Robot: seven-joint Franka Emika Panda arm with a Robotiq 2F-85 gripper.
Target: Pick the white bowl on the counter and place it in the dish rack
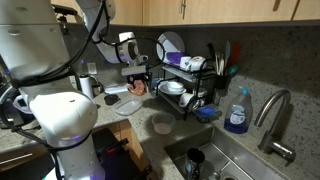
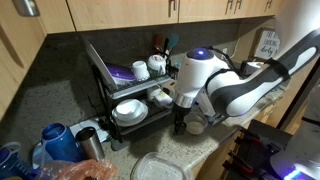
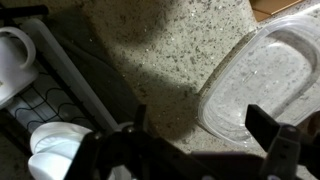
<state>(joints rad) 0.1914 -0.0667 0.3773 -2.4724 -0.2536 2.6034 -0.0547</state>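
Observation:
The black wire dish rack [image 1: 190, 80] [image 2: 120, 95] stands on the speckled granite counter [image 3: 150, 50]. A bright white bowl [image 2: 128, 112] lies in its lower tier. It also shows in an exterior view [image 1: 172, 89] and at the wrist view's bottom left [image 3: 58, 148]. My gripper [image 3: 200, 125] is open and empty. It hangs just outside the rack's side [image 1: 137, 88] [image 2: 180, 125], over the counter and the edge of a clear plastic container [image 3: 265, 80].
A duller greyish bowl [image 1: 162, 124] sits on the counter near the sink [image 1: 215, 160]. A white mug [image 3: 14, 55] is in the rack. A blue soap bottle [image 1: 236, 112] and a faucet [image 1: 272, 115] stand by the sink. Blue bottles and a steel tumbler crowd the corner.

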